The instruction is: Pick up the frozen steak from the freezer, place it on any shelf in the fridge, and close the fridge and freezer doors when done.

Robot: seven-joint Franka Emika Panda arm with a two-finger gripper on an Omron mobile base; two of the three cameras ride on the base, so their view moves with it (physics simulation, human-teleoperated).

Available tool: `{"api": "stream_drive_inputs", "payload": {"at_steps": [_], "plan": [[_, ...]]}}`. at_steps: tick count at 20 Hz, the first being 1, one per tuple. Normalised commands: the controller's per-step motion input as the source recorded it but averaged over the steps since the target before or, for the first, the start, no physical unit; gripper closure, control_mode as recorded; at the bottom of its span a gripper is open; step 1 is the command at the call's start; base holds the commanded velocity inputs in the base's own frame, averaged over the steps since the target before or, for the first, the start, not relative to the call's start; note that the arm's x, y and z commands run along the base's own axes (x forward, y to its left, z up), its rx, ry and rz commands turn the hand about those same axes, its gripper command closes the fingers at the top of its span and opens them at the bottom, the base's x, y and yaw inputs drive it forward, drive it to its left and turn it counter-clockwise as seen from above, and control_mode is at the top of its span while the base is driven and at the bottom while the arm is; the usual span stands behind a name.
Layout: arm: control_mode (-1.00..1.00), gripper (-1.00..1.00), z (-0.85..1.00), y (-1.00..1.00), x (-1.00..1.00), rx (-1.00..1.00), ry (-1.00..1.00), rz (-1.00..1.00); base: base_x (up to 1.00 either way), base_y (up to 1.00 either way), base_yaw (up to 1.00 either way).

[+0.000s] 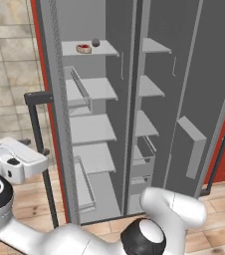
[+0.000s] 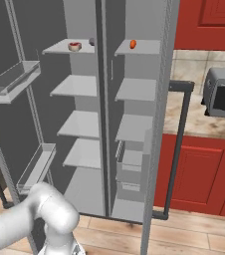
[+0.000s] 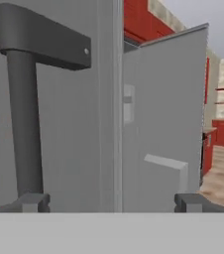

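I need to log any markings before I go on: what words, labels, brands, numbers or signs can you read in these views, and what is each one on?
None: no readable text shows.
The fridge and freezer doors and their bar handle: plain grey, no brand or label.
The toaster oven on the counter: no legible marking.
The red cabinets: unmarked.
The gripper: no lettering on its fingertips.

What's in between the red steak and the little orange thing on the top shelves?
In the right base view, a small dark ball sits beside the steak, then the upright grey divider between the two compartments comes before the orange thing.
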Motion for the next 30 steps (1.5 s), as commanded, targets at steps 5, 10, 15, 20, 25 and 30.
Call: {"api": "stream_drive_inputs", "payload": {"at_steps": [5, 10, 15, 20, 25, 30], "plan": [[-1.00, -1.00, -0.22, 0.00, 0.59, 0.00, 0.00, -0.08, 0.00, 0.00, 0.00], [-1.00, -1.00, -0.28, 0.00, 0.69, 0.00, 0.00, -0.01, 0.00, 0.00, 0.00], [-1.00, -1.00, -0.21, 0.00, 0.63, 0.00, 0.00, 0.00, 0.00, 0.00, 0.00], [-1.00, -1.00, -0.01, -0.36, 0.28, 0.00, 0.00, 0.00, 0.00, 0.00, 0.00], [-1.00, -1.00, 0.00, -0.79, 0.20, 0.00, -0.03, 0.02, 0.00, 0.00, 0.00], [-1.00, -1.00, 0.00, -1.00, 0.15, 0.00, -0.07, 0.09, 0.00, 0.00, 0.00]]}}
